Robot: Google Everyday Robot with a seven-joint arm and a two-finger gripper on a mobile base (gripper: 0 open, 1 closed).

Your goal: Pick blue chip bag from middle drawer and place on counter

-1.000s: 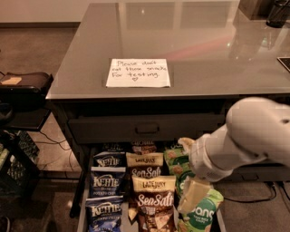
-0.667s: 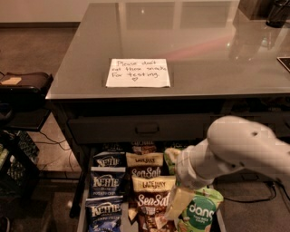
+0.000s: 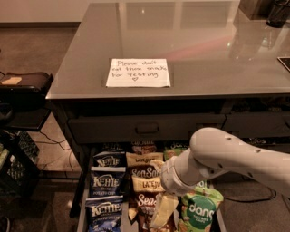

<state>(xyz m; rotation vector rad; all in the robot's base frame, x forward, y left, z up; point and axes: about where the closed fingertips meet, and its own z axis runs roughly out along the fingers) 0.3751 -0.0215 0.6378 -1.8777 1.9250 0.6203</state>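
The middle drawer [image 3: 82,213] is pulled out below the counter [image 3: 204,41], which bears a white handwritten note [image 3: 138,72]. Four blue chip bags lie in the drawer's left column, one behind another [image 3: 103,212]. Brown bags [image 3: 144,172] fill the middle column and green bags [image 3: 199,209] the right. My white arm [image 3: 226,156] reaches in from the right. My gripper [image 3: 163,210] hangs low over the brown bags, right of the nearest blue bag and apart from it.
The closed top drawer front [image 3: 147,128] with a recessed handle sits just above the open drawer. A black crate [image 3: 13,165] and a dark stand [image 3: 22,84] are on the left. A dark object [image 3: 278,12] stands at the counter's back right.
My arm has swung left and down across the drawer, bringing the gripper from over the green bags to over the brown bags. The bags have not moved.
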